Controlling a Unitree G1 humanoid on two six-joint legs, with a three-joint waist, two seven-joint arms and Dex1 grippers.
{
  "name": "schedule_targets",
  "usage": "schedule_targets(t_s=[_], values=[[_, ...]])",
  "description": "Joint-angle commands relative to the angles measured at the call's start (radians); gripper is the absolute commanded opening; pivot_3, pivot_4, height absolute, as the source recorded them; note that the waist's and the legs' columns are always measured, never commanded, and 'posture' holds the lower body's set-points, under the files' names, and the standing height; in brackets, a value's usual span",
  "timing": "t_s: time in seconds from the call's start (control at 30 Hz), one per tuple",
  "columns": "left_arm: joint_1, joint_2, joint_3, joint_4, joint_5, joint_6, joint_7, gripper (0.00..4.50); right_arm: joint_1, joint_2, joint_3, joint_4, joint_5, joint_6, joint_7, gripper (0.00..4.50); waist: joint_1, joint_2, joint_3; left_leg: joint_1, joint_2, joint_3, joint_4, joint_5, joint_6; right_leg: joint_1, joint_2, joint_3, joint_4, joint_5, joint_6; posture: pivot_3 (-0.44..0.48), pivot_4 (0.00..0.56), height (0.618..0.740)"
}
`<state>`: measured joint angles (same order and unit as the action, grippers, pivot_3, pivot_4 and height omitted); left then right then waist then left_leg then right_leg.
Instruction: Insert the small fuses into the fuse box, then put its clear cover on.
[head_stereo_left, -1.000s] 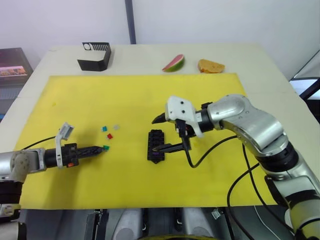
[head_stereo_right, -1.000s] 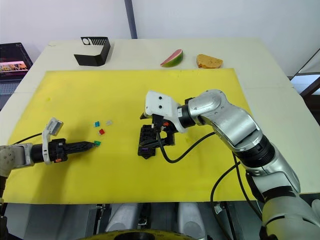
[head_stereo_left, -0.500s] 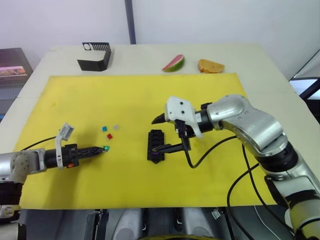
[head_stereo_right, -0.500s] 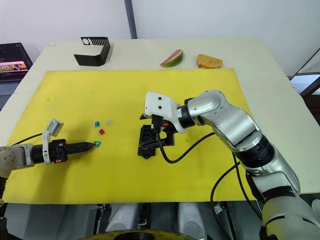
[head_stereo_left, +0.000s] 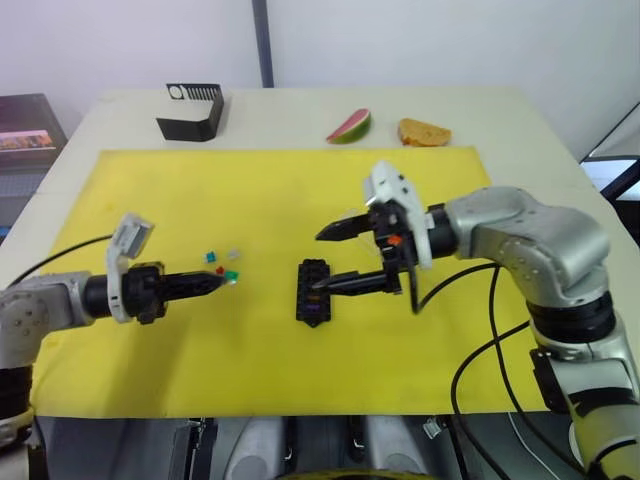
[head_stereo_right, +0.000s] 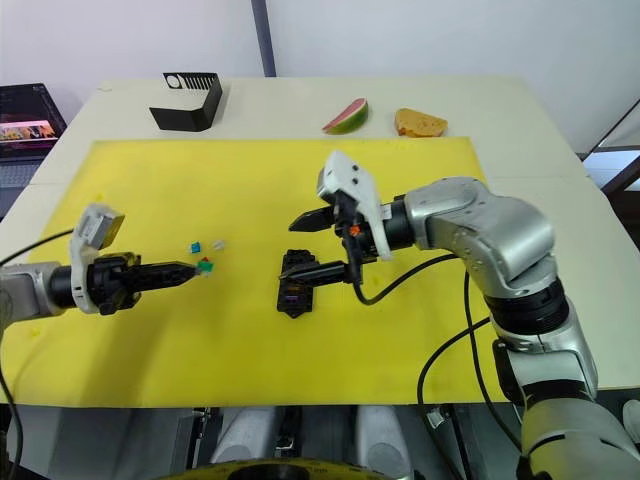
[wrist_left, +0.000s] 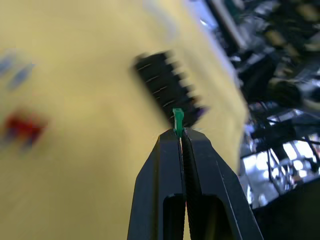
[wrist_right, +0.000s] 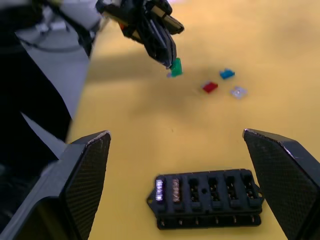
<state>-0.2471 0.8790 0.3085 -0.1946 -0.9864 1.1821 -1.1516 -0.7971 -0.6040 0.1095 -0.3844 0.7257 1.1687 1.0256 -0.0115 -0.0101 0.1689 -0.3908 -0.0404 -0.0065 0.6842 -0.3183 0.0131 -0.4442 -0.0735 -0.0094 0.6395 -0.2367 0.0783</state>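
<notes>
Left eye view shows a table (head_stereo_left: 520, 110) covered by a yellow mat (head_stereo_left: 280, 190), with the fuse box (head_stereo_left: 313, 290) lying flat near the mat's middle, its single row of slots facing up. The left gripper (head_stereo_left: 225, 279) has its fingers pressed together on a green fuse (head_stereo_left: 231, 276), held above the mat to the left of the fuse box and apart from it; the left wrist view shows the fuse (wrist_left: 177, 120) standing out from the pinched tips. Just beyond it on the mat lie a teal fuse (head_stereo_left: 210, 257), a red fuse (head_stereo_left: 219, 269) and a pale grey fuse (head_stereo_left: 234, 254), close together. The right gripper (head_stereo_left: 320, 260) is spread wide, one finger above and behind the fuse box, the other reaching over its right side, holding nothing. In the right wrist view two slots at one end of the fuse box (wrist_right: 207, 195) look filled, pale and purplish. At the table's far edge sit a black bracket (head_stereo_left: 190, 112), a watermelon slice (head_stereo_left: 349, 126) and a piece of bread (head_stereo_left: 424, 131).
</notes>
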Motion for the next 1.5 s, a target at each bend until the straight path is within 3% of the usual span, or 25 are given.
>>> schedule_targets(t_s=[0.03, 0.17, 0.27, 0.33, 0.7, 0.8, 1.5], values=[[-0.045, -0.025, 0.007, -0.14, -0.114, 0.022, 0.042, 0.02, -0.016, 0.055, -0.163, 0.059, 0.173, 0.174, -0.072, 4.5, -0.002, 0.0, 0.0, 0.0, 0.0, 0.0, 0.0, 0.0, 0.0, 0.0, 0.0, 0.0, 0.0, 0.0, 0.0, 0.0, 0.15, 0.74], [-0.102, -0.057, -0.028, -0.187, -0.166, 0.019, 0.088, 0.02, -0.018, 0.094, -0.221, 0.084, 0.257, 0.27, -0.14, 4.5, -0.003, 0.0, 0.0, 0.0, 0.0, 0.0, 0.0, 0.0, -0.001, 0.0, 0.0, 0.0, 0.0, 0.0, 0.0, 0.0, 0.15, 0.74], [-0.141, -0.072, -0.057, -0.19, -0.176, 0.007, 0.106, 0.0, -0.016, 0.106, -0.224, 0.062, 0.301, 0.309, -0.176, 3.62, -0.002, 0.0, 0.0, 0.0, 0.0, 0.0, 0.0, 0.001, -0.001, 0.0, 0.001, 0.0, 0.0, 0.0, 0.0, 0.0, 0.15, 0.74], [-0.171, -0.081, -0.077, -0.181, -0.172, -0.007, 0.111, 0.0, -0.016, 0.125, -0.215, 0.047, 0.322, 0.324, -0.207, 2.71, -0.002, 0.0, 0.0, 0.0, 0.0, 0.0, 0.0, 0.001, -0.002, 0.0, 0.001, 0.0, 0.0, 0.0, 0.0, 0.0, 0.15, 0.74], [-0.216, -0.088, -0.124, -0.159, -0.162, -0.044, 0.113, 0.0, -0.029, 0.162, -0.184, 0.048, 0.372, 0.326, -0.292, 2.71, -0.002, 0.0, 0.0, 0.0, 0.0, 0.0, 0.0, 0.002, -0.004, 0.0, 0.002, 0.0, 0.0, 0.0, 0.0, 0.0, 0.15, 0.74], [-0.212, -0.083, -0.127, -0.158, -0.159, -0.053, 0.112, 0.0, -0.029, 0.161, -0.176, 0.047, 0.382, 0.323, -0.3, 1.9, -0.002, 0.0, 0.0, 0.0, 0.0, 0.0, 0.0, 0.002, -0.004, 0.0, 0.002, 0.0, 0.0, 0.0, 0.0, 0.0, 0.15, 0.74], [-0.193, -0.076, -0.127, -0.168, -0.157, -0.075, 0.129, 0.0, -0.04, 0.17, -0.156, 0.058, 0.424, 0.304, -0.333, 1.9, -0.002, 0.0, 0.0, 0.0, 0.0, 0.0, 0.0, 0.002, -0.003, 0.0, 0.002, 0.0, 0.0, 0.0, 0.0, 0.0, 0.15, 0.74]])
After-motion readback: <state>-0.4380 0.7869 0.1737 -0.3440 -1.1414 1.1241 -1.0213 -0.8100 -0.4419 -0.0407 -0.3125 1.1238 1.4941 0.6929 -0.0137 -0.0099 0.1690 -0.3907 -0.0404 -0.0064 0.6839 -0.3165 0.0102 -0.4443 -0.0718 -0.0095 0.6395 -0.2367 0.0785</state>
